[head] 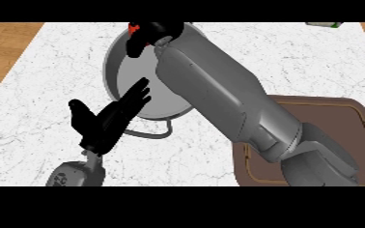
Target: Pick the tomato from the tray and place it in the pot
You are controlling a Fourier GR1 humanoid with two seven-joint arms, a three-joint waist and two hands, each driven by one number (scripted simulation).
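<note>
One tomato (133,27), only a sliver of red showing, sits inside the curled fingers of the right hand (153,33), which hangs over the far rim of the grey pot (114,60). Its grey forearm crosses the pot's right side from the brown tray (335,113) at the desk's (64,77) right. Left hand (107,118) rests open, fingers straight, beside the pot's near edge.

Red tomato (133,27) over grey pot (135,77); brown tray (321,108) right.
</note>
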